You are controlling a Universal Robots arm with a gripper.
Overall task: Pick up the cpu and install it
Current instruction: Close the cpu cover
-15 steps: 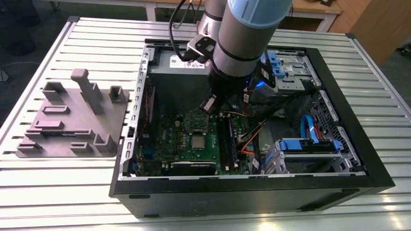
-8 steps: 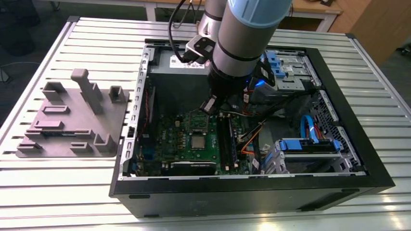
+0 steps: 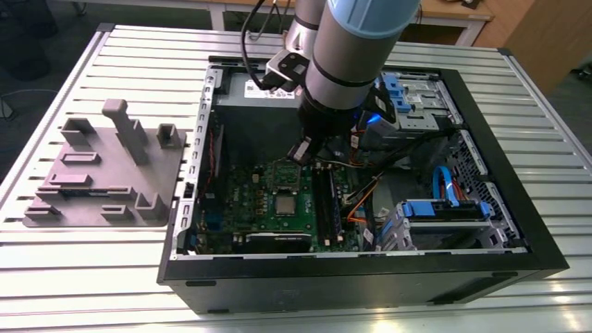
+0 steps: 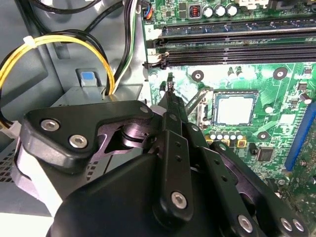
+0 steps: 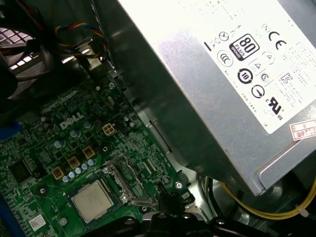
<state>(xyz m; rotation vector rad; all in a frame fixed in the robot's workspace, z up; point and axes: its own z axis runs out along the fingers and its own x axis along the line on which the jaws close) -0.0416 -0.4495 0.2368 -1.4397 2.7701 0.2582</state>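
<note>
Metal table (image 3: 93,291) | grey rack (image 3: 102,173) on the exterior view's left, far from the jaws | open computer case (image 3: 370,277) | gripper (image 3: 301,154) over the green board (image 3: 236,201), jaws pinched together, nothing in them | cpu (image 3: 285,203) lies flat in its socket, near the jaws, not touching

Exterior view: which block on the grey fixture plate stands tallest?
The narrow post near the middle of the grey fixture plate; it rises well above the squat blocks around it.
</note>
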